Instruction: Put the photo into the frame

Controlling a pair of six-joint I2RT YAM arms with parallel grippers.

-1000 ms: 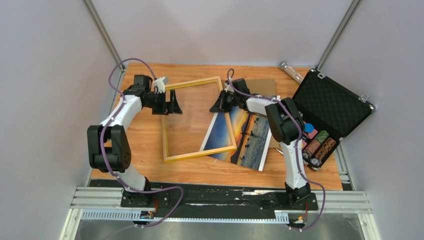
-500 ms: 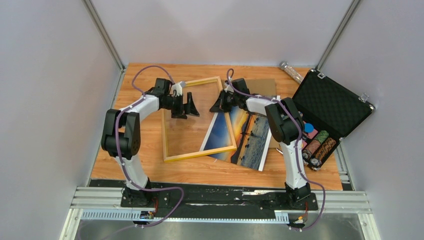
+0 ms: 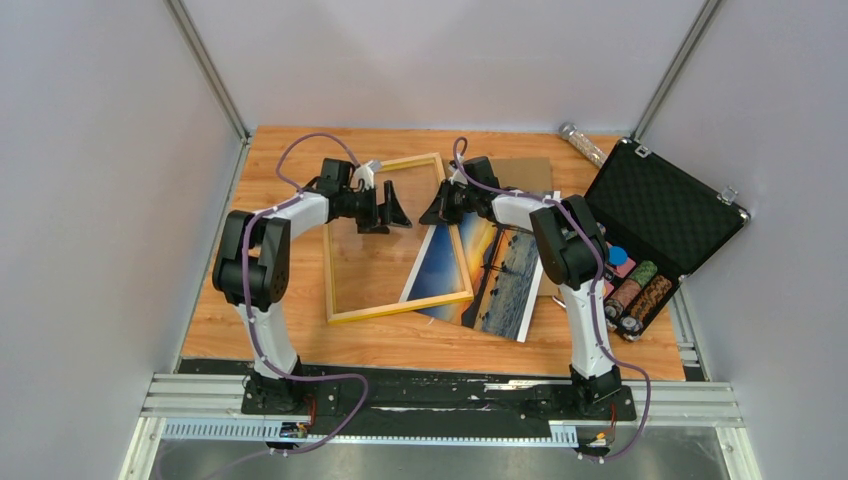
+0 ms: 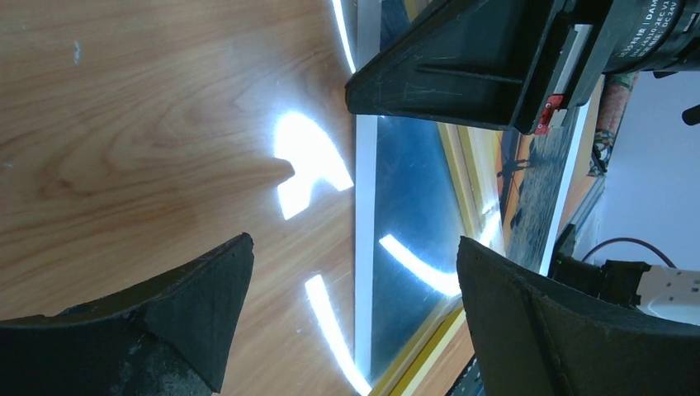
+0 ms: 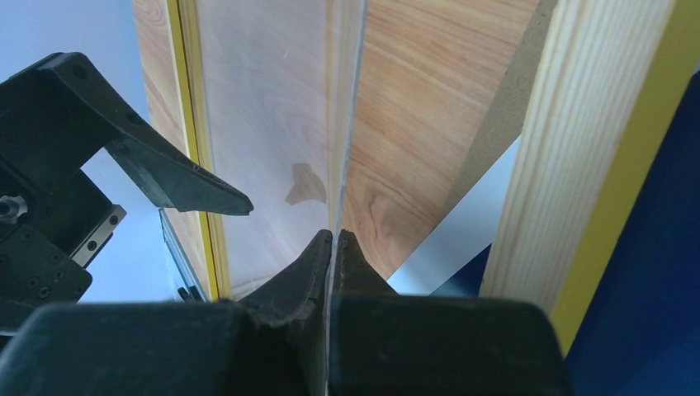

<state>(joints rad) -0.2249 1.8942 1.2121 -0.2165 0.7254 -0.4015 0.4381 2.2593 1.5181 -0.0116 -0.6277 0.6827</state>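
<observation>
My right gripper (image 3: pixel 433 214) is pinching the pane (image 5: pixel 264 107) over the frame (image 3: pixel 400 308). My open left gripper (image 3: pixel 392 215) is facing it, with the photo (image 3: pixel 505 272) lying rightward.

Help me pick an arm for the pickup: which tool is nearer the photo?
Right. The right tool, shut on a clear pane, sits at the right rail of the frame, beside the far end of the photo. The left tool hangs open over the frame's opening, farther left.
</observation>
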